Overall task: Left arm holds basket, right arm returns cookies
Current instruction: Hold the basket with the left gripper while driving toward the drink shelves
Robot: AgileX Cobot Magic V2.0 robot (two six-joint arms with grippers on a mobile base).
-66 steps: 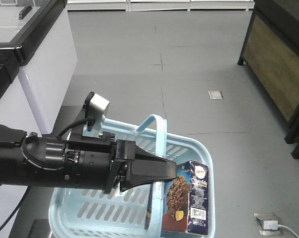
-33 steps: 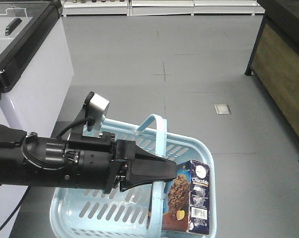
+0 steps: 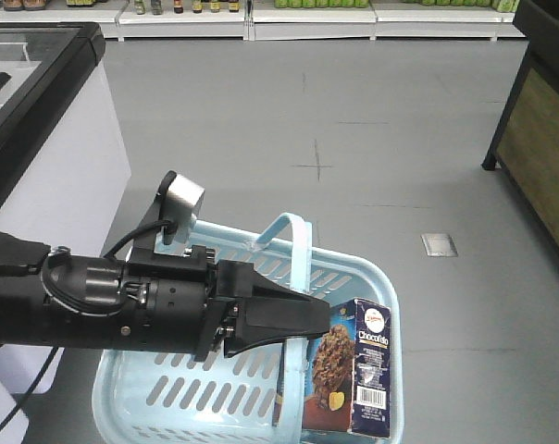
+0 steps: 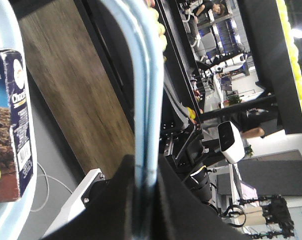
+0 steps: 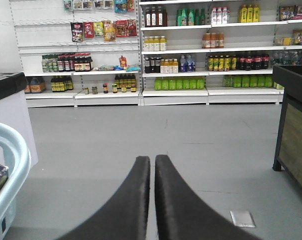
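Jaws of the left gripper [image 4: 143,175] clamp the hoop handle [image 4: 143,100] of the basket [image 3: 388,277]; the front view hides that contact. The right gripper [image 5: 152,161] is pinched closed, empty. The cookies [image 3: 354,370] stand upright, long axis vertical, in the basket's 4 o'clock corner, base in view. The left arm [image 3: 122,310] covers the basket's 9 o'clock side.

The cookies [image 3: 358,370] carton bears the only readable word: white "Chocofello" lettering near the top of its dark face in the front view. In the left wrist view the same carton [image 4: 11,125] shows only the beginning, "Choco". The fine print on its white barcode panel [image 3: 370,400] is too small to read, as are the product labels on the shelves [image 5: 206,50].
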